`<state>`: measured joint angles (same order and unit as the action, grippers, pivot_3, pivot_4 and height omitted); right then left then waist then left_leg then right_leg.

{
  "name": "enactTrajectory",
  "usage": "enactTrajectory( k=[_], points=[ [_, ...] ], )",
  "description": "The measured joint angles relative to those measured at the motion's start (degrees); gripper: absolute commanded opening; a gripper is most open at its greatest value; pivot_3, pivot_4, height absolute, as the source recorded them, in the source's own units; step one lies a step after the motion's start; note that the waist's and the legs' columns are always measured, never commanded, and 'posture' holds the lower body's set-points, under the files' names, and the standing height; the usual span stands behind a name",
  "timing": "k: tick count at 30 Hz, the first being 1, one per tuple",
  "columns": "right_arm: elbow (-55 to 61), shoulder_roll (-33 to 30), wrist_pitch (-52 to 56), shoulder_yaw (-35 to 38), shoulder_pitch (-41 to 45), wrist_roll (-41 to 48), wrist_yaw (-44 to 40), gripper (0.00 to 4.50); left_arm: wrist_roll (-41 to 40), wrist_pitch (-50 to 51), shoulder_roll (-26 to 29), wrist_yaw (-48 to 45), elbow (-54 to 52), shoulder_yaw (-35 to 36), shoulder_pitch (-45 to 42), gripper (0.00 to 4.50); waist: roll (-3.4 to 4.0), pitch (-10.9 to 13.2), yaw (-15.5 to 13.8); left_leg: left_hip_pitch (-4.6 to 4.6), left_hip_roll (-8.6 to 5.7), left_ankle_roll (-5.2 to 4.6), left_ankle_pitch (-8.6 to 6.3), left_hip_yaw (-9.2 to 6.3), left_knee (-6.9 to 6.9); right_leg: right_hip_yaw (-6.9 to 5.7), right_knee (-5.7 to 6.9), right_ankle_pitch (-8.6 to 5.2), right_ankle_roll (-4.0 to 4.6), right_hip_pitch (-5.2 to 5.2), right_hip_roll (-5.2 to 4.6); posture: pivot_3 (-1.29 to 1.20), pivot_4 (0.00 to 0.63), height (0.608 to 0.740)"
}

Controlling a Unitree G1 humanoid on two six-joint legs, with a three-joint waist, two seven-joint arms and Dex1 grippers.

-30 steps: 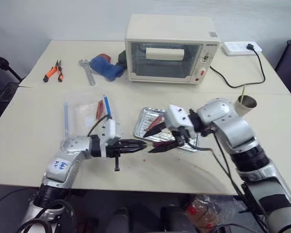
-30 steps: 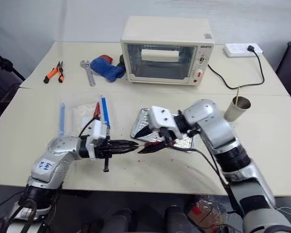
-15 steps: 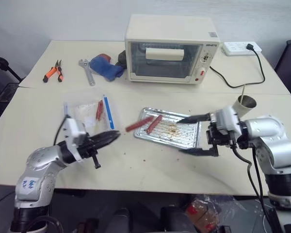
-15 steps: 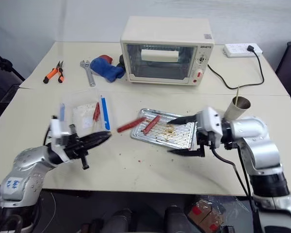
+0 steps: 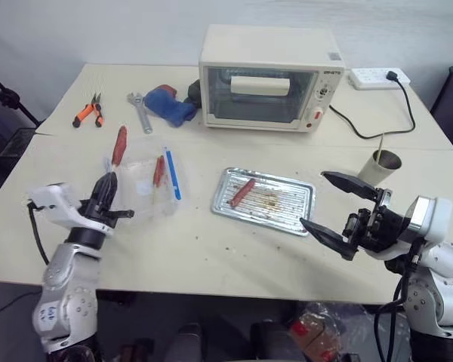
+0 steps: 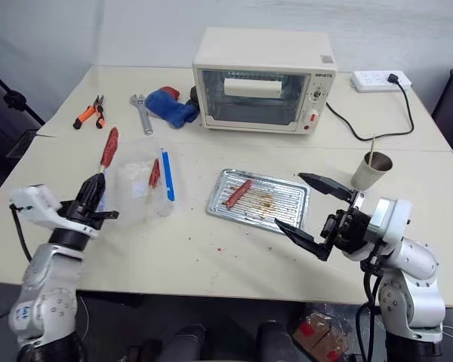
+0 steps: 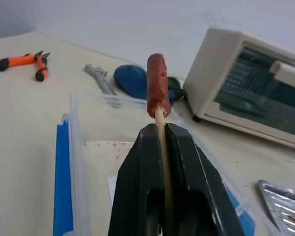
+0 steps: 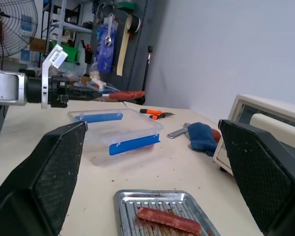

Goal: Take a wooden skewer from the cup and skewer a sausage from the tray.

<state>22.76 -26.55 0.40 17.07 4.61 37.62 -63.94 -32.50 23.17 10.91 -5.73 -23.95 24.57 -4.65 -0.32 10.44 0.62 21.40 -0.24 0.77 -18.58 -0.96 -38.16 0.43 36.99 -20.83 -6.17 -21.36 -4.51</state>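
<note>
Setting: pale cream desk (image 5: 211,249) against a plain wall, cream toaster oven (image 5: 268,75) at the far edge, and we are well into the action.
Left claw: the left claw (image 5: 106,190) is clenched tight on the thin pale wooden skewer (image 7: 161,129), near the desk's left edge.
Skewered prize: a slim dark reddish-brown sausage (image 5: 119,145) sits impaled on the skewer's tip, held up in the air above the claw, over the clear blue-clipped plastic box (image 5: 147,181).
Long axis: stick and sausage run in one line, straight out from between the black fingers, rising and tipped slightly toward the far edge.
Right claw: the right claw (image 5: 338,217) hangs released, jaws spread wide and gripping nothing, near the desk's front right corner.
Tray: the shiny silver rectangular baking tray (image 5: 287,215) lies mid-desk, between the two claws, with a brighter red sausage (image 5: 241,192) on it.
Cup: the small grey-beige cup (image 5: 380,166) stands near the right edge, just beyond the right claw, one more stick poking out of it.
Key relation: the skewered sausage is up on the left, well apart from the tray; the left arm owns it, and the right arm is far off.
Call: the skewering looks done from here; what remains is to keep that grip firm so the stick does not slide.
</note>
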Motion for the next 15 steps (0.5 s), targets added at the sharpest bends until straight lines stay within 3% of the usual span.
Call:
enactTrajectory(
  k=[2, 5, 8, 12, 15],
  points=[
    [0.0, -1.61, 1.05, 0.0, 0.05, 1.97, -0.4, 4.5, 1.13, 0.04, 0.17, 0.15, 0.26, -2.03, -0.64, 0.99, 0.0, 0.0, -0.42, 0.0, 0.01, 0.0, 0.0, 0.0, 0.01, -0.01, -0.01, 0.0, 0.0, -0.01, 0.01, 0.0, 0.15, 0.74],
    [0.02, -4.58, 2.7, -0.04, -1.0, 3.67, -1.58, 4.5, 1.36, -1.15, 0.99, -1.2, 1.89, -2.77, -2.36, 1.93, 0.0, 0.0, -0.56, 0.0, 0.02, 0.01, 0.0, 0.0, 0.04, -0.02, -0.04, 0.0, 0.0, -0.01, 0.01, 0.0, 0.15, 0.74],
    [-0.01, -5.78, 3.41, -0.35, -2.04, 3.88, -2.15, 4.5, 1.45, -3.34, 7.79, -9.57, 2.11, -3.98, -1.13, 2.87, 0.0, 0.0, -0.3, 0.0, 0.04, 0.02, 0.01, 0.07, 0.14, 0.02, -0.08, -0.01, 0.02, -0.07, 0.04, 0.0, 0.15, 0.74],
    [-1.21, -10.06, 3.64, -0.73, -2.4, 2.98, -4.42, 4.5, 2.44, -7.32, 25.56, -29.75, 1.87, -5.43, 4.23, 2.87, 0.02, 0.0, -0.04, -0.05, 0.07, 0.06, 0.02, 0.07, 0.22, 0.02, -0.11, -0.08, 0.14, -0.07, 0.02, 0.0, 0.15, 0.74],
    [-4.87, -12.89, 3.31, -1.06, -2.89, 1.2, -7.98, 4.5, 5.72, -12.48, 34.74, -42.42, 3.42, -6.66, 8.26, 2.87, 0.03, 0.0, -0.27, -0.1, 0.06, 0.01, 0.0, 0.05, 0.25, 0.03, -0.24, -0.1, 0.18, 0.05, -0.06, 0.0, 0.15, 0.74]
  ],
)
